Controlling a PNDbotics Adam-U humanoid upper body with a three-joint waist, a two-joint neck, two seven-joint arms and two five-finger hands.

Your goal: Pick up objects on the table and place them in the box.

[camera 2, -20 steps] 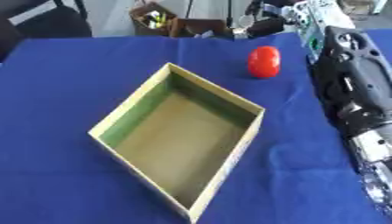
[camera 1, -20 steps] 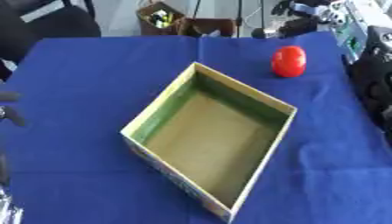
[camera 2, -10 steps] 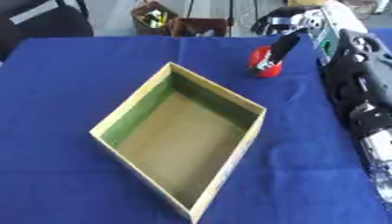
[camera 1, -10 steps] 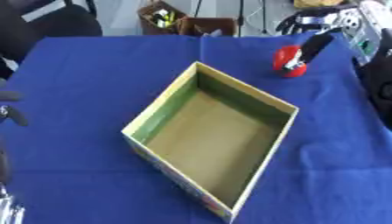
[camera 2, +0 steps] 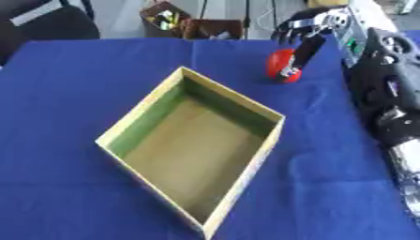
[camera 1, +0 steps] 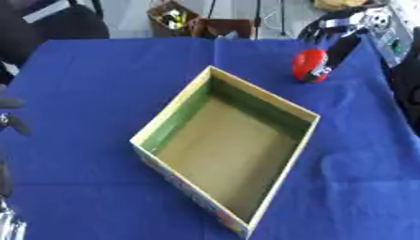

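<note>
Right hand now at the red object

Since a second ago, the right hand has reached down from the far right.

Near: open yellow-and-green cardboard box, empty, on the blue-clothed desk.

Far: round red object, just beyond the box; spread fingers touching it, not closed. Wrap both sides before lifting.

Left hand: partly in view at the left edge.

Blue-clothed table; open cardboard box at frame centre, red round object upper right.
</note>
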